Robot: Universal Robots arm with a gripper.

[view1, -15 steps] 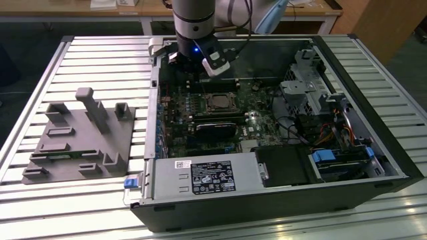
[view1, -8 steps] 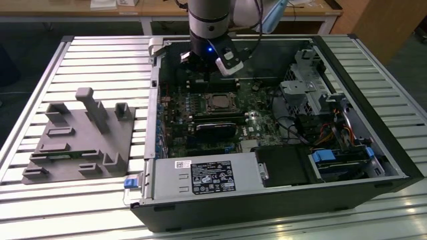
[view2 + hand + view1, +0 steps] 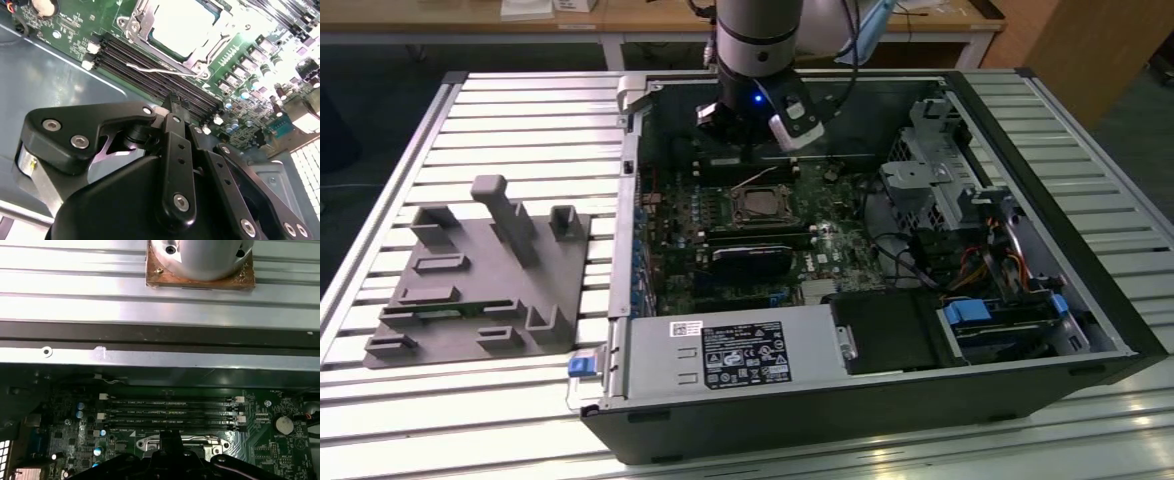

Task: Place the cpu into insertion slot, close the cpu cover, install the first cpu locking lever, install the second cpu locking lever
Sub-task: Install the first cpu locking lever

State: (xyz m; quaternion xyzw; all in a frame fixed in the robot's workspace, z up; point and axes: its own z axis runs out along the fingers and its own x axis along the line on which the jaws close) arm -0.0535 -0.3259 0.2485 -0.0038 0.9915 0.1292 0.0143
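Observation:
The cpu point(image 3: 182, 22) lies flat in the insertion slot point(image 3: 736, 193) on the green motherboard, its dull metal face up. The silvery cpu cover point(image 3: 136, 22) lies down around it, with the chip showing through its window. A thin wire locking lever point(image 3: 155, 70) slants up from the socket's corner over the black memory slots point(image 3: 150, 60). My gripper point(image 3: 172, 100) hangs just above those slots, a short way from the lever, its black fingers together and holding nothing. In the exterior view the gripper point(image 3: 744, 150) is inside the case, just behind the cpu point(image 3: 761, 206).
The open computer case point(image 3: 1014, 130) stands on a slatted metal table. A long black card point(image 3: 754, 255) lies in front of the socket, a power supply point(image 3: 720, 355) nearer the front, and drive bays point(image 3: 934, 180) on the exterior view's right. A grey fixture block point(image 3: 474, 275) sits outside on that view's left.

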